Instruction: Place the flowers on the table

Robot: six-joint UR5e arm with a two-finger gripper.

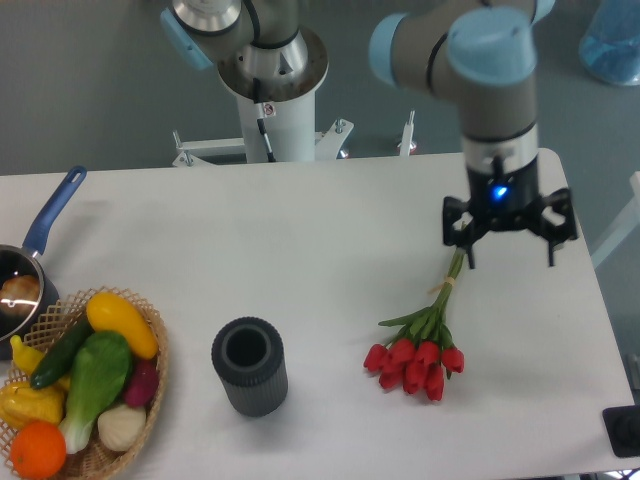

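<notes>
The flowers point(418, 355), a tied bunch of red tulip buds with green stems and leaves, lie flat on the white table point(300, 240) at the right front, stems pointing up and to the right. My gripper point(509, 258) hangs above the stem ends, lifted clear of the bunch. Its two fingers stand wide apart with nothing between them, so it is open.
A dark ribbed vase point(249, 366) stands upright left of the flowers. A wicker basket point(90, 450) of vegetables sits at the front left corner, with a blue-handled pot point(25, 285) behind it. The table's right edge is near the gripper.
</notes>
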